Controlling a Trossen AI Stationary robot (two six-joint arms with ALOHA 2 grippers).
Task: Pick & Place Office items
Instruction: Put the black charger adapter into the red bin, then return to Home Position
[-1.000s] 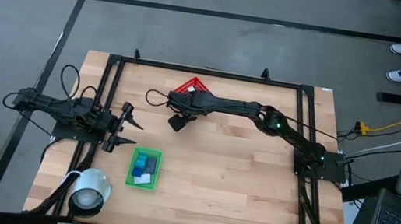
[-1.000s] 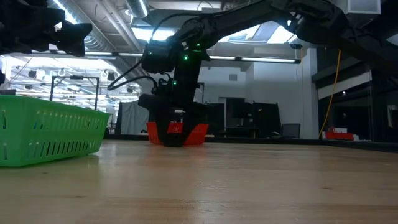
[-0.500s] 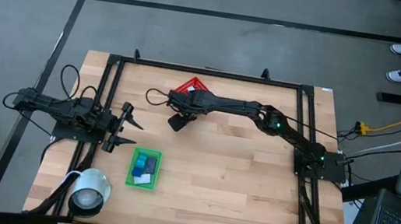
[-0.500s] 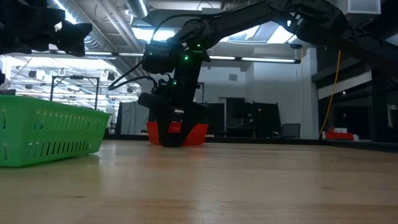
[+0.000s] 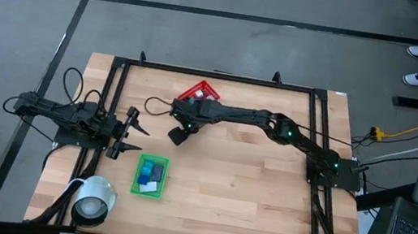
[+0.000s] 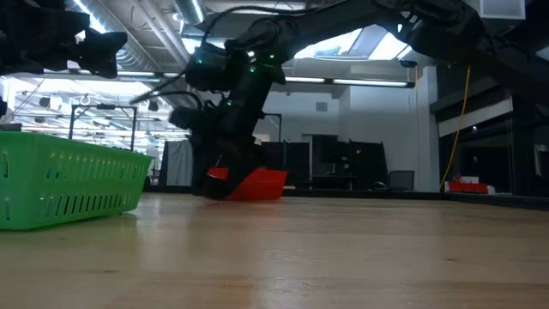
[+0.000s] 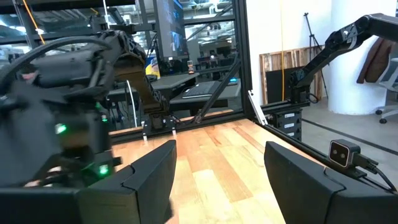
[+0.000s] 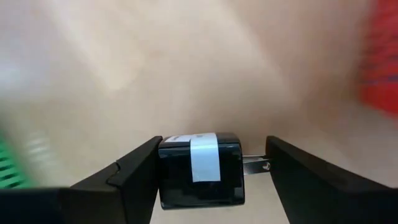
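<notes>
Riding between the jaws of the right gripper [image 5: 177, 136], a small black block [image 8: 199, 168] with a white label and metal prongs is grasped and clear of the wood; one finger presses its side and the prongs meet the other. It hangs above the open middle of the bench [image 5: 247, 196], just off the red mesh basket [image 5: 204, 92] at the far edge and short of the green tray [image 5: 136, 184] toward the near left corner. Several office items [image 5: 154, 167], blue, black and white, already lie in that tray, so the job looks partly done, with this block in transit. Whether more remain in the basket cannot be told. The left gripper [image 5: 138, 140] waits by the left edge, jaws released.
</notes>
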